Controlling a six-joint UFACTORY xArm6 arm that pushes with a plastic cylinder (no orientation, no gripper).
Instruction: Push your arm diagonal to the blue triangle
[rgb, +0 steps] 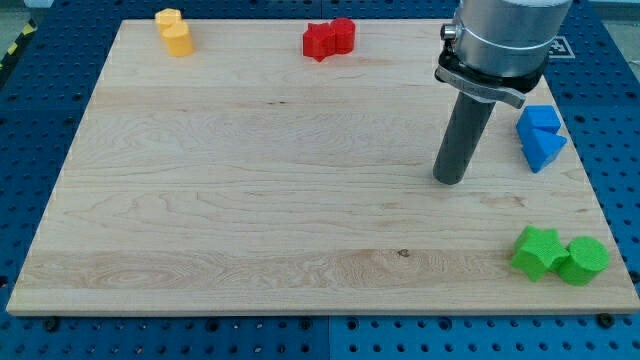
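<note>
The blue triangle (544, 149) lies near the board's right edge, touching a blue cube (540, 121) just above it. My tip (449, 180) rests on the wooden board (250, 180), to the left of the blue triangle and slightly lower, with a clear gap between them. The rod rises from the tip to the arm's grey body at the view's top right.
A green star (537, 251) and a green cylinder (583, 260) sit together at the bottom right. A red star (319, 41) and a red block (343, 34) sit at the top middle. Two yellow blocks (174, 31) stand at the top left.
</note>
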